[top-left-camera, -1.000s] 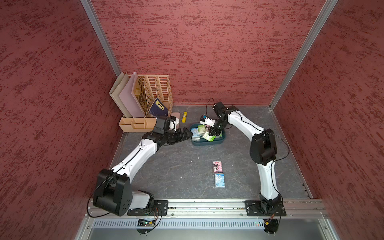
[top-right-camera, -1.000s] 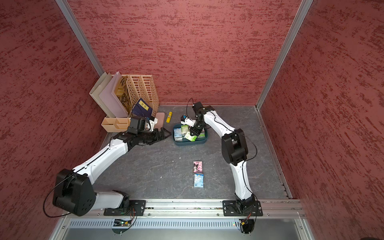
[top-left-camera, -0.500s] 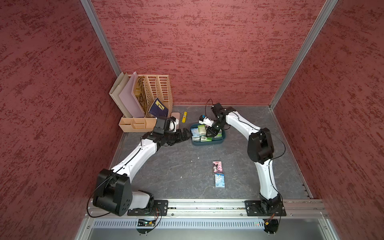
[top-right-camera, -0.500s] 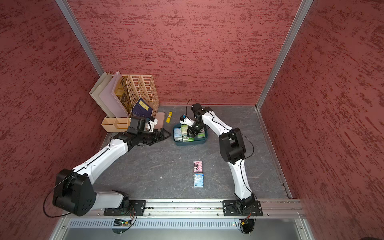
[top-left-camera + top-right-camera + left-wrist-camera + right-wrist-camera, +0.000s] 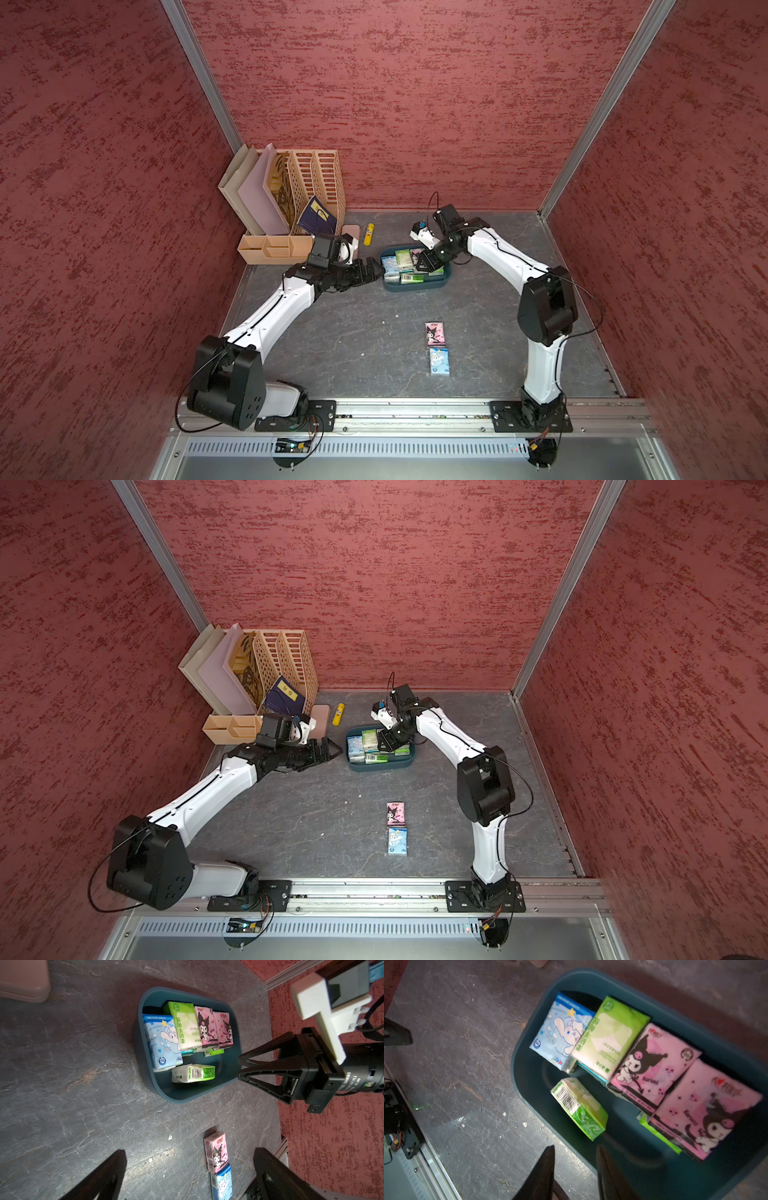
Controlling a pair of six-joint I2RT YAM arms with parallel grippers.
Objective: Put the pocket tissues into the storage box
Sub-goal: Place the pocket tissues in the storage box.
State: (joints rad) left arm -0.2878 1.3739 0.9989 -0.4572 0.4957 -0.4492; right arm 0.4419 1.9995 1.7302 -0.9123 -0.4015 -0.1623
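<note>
Only edges of the lower tissue packs (image 5: 658,1135) show under the top row in the box (image 5: 517,1068), just ahead of the right gripper (image 5: 575,1147) with its slightly parted, empty jaws and the left gripper (image 5: 190,1152) with its wide, empty ones, while a pink pack (image 5: 435,334) and blue pack (image 5: 439,362) lie well apart from both on the grey marbled floor (image 5: 353,332) between red walls (image 5: 415,104).

left claw (image 5: 377,269) spread wide, empty, held well above the table and slanting downward, right claw (image 5: 239,1067) tilted downward, narrowly parted, empty
</note>
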